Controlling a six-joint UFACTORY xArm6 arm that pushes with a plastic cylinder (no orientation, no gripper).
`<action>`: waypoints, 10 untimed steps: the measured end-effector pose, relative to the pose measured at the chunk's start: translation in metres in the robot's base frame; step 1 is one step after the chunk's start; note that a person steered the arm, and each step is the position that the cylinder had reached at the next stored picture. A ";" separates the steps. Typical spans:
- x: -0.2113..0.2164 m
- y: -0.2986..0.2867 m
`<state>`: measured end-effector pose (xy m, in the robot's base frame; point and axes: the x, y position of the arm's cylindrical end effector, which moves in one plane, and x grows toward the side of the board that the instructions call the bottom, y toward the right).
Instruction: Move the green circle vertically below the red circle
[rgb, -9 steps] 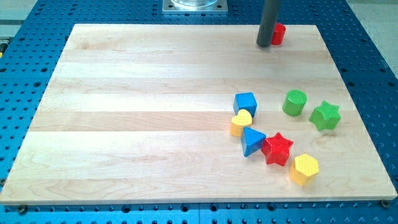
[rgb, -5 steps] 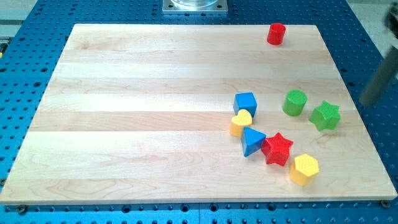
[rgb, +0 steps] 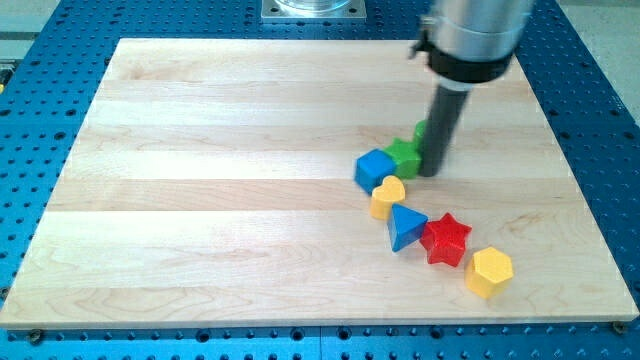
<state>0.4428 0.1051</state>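
Observation:
My tip (rgb: 430, 173) stands right of centre on the board. Its left side touches a green block (rgb: 404, 157), the star. A second green piece (rgb: 421, 131) shows just behind it, pressed against the rod and mostly hidden. The second piece is the green circle. The green block presses against the blue cube (rgb: 373, 168) on its left. The red circle does not show; the arm's wide end (rgb: 470, 35) covers the view's top right, where it stood.
The yellow heart (rgb: 387, 197) lies just below the blue cube. A blue triangle (rgb: 406, 227), a red star (rgb: 445, 240) and a yellow hexagon (rgb: 489, 272) run in a line toward the view's bottom right. The wooden board (rgb: 200, 180) lies on a blue perforated table.
The rod came in from the view's right and swept left. Both green blocks moved left with it, up against the blue cube, which shifted left. The red circle is now covered.

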 end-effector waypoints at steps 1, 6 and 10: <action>-0.005 -0.025; -0.090 0.110; -0.148 0.127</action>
<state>0.2944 0.2323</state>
